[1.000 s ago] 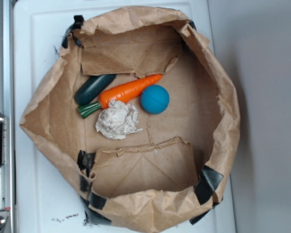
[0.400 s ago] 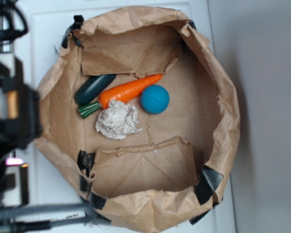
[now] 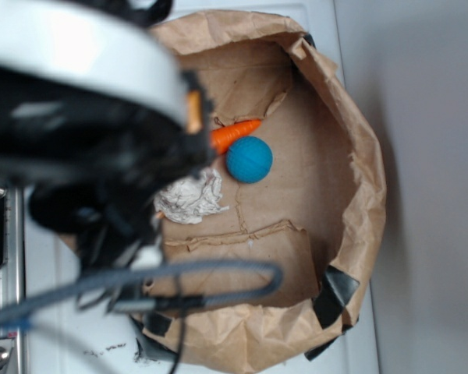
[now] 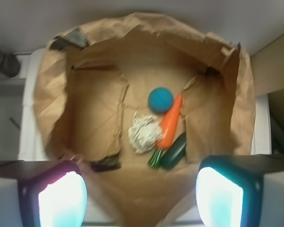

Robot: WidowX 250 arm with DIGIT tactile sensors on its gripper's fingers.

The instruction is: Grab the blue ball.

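Where carrot (image 4: 170, 124) touches blue ball (image 4: 160, 100) (paper wad (image 4: 144, 134) near): end effector (image 4: 141, 196) apart.

The blue ball (image 3: 249, 159) (image 4: 160, 100) — teal, matte, round — lay on the paper bag's (image 3: 312, 187) floor, near its middle.

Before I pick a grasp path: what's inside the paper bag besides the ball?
Inside the paper bag: the blue ball, an orange carrot, a crumpled paper wad and a dark green oblong object. Whatever lies under the folded flaps is hidden.
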